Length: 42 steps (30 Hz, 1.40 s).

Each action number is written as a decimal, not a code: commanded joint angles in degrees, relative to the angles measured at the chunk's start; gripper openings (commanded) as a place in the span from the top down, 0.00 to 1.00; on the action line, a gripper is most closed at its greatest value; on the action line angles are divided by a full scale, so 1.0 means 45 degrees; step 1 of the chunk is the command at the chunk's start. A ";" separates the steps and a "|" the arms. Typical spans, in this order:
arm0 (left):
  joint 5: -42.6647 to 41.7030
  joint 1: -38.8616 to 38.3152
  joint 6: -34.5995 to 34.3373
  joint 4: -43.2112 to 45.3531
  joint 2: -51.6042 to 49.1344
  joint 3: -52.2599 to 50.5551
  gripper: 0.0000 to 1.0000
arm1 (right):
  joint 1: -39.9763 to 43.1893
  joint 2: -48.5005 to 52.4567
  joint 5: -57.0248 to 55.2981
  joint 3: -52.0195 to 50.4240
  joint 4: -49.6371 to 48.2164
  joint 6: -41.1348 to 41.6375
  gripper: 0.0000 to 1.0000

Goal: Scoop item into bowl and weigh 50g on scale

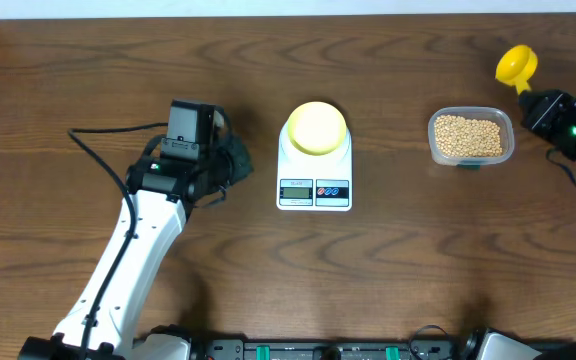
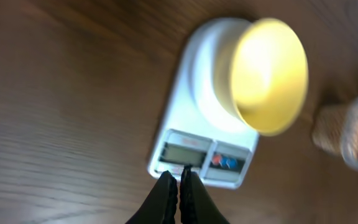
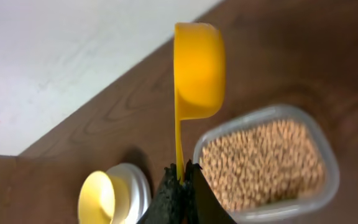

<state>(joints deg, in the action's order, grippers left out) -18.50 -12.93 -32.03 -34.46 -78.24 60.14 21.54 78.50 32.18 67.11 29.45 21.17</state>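
Item: beans (image 1: 468,134), small, round and tan, all still lying in a clear container (image 1: 431,138) on the tabletop (image 1: 88,70), well to the right of the scale (image 1: 313,190). None show in the bowl (image 1: 316,128). Bowl: pale yellow, seated on the scale's round platform, so whatever is tipped in should be weighed directly; the display faces the robot and its digits are too small to read. Scoop (image 3: 197,68): bright yellow and handled, held in the air beyond the container's far right corner, its cup tipped on edge and apparently empty. Right end effector (image 3: 180,169): fingers pressed onto the thin scoop handle near its end, a grip that leaves the cup free to dip and turn. Left end effector (image 2: 179,177): fingers pressed together on nothing, hovering just left of the scale with its camera facing the display and bowl, still moving. Status, judged: no scooping done; the likely next step is lowering the cup into the beans, and a loose tilt over the tabletop could scatter them.
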 commanded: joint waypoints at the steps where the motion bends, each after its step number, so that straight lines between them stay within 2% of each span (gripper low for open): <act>1: -0.1185 -0.0544 0.0947 0.0010 -0.0049 0.0282 0.93 | 0.0024 0.0024 -0.0034 -0.0019 0.0602 0.0661 0.99; 10: -0.1185 -0.1666 0.0967 -0.0345 -0.0044 0.0282 0.93 | 0.0024 0.0019 -0.0073 -0.0019 0.1608 0.0461 0.99; 14: -0.1423 -0.1860 0.0967 -0.0403 -0.0044 0.0282 0.93 | 0.0024 0.0019 -0.0078 -0.0019 0.2055 -0.0510 0.99; 21: -0.1413 -0.2331 0.1326 -0.0291 -0.0049 0.0282 0.93 | 0.0024 -0.0005 -0.0500 -0.0019 0.3978 -0.0855 0.99; 25: -0.1413 -0.2710 0.1753 -0.0398 -0.0049 0.0316 0.93 | 0.0024 -0.0311 -0.0495 0.0005 0.5192 -0.1919 0.99; 30: -0.1404 -0.2730 0.2186 -0.1744 -0.0049 0.0379 0.93 | 0.0024 -0.0903 -0.0500 0.0160 0.6300 -0.3269 0.99; 36: -0.1559 -0.2730 0.2516 -0.3852 -0.0049 0.0379 0.93 | 0.0024 -0.1399 -0.0364 0.0160 0.6358 -0.3390 0.99; 42: -0.1792 -0.2875 0.1919 -0.3526 -0.0049 0.0379 0.93 | 0.0024 -0.1603 -0.0359 0.0160 0.6654 -0.3390 0.99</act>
<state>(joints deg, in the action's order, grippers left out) -25.54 -25.32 -22.79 -51.70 -78.24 60.16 21.54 72.44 29.95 67.11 58.89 7.14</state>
